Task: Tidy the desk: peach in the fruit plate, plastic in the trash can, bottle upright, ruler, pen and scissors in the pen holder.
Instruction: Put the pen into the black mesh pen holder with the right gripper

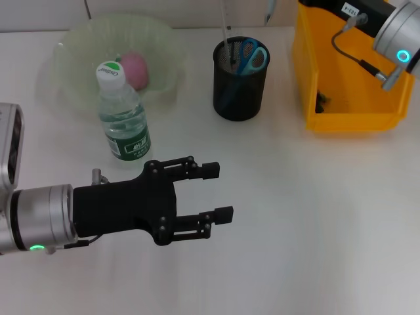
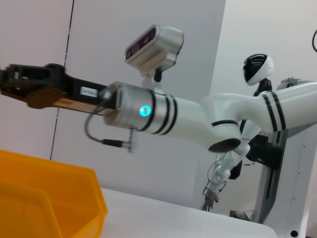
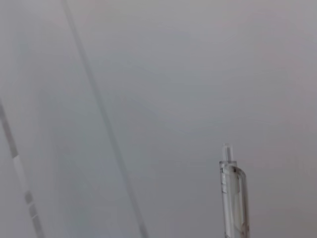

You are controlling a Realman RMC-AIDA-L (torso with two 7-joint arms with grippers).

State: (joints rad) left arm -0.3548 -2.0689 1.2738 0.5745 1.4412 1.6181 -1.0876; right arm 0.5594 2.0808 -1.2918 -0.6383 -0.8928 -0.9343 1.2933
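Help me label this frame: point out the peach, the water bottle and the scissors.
peach (image 1: 136, 68), head view, its pink side in the plate.
water bottle (image 1: 125, 125), head view, its green label.
scissors (image 1: 252, 57), head view, blue handles.

A white bench (image 1: 315, 230) carries everything. At its far left sits a pale green, see-through plate (image 1: 72, 59). Just in front of the plate a water bottle (image 1: 123, 118) stands upright, with a white cap and a green label, its base near the plate's front rim. Near the middle of the far side stands a black mesh pen holder (image 1: 240, 82), well apart from the bottle. To the far right rests an orange bin (image 1: 348, 92), near the pen holder but not touching it. The near half of the bench bears nothing else directly.
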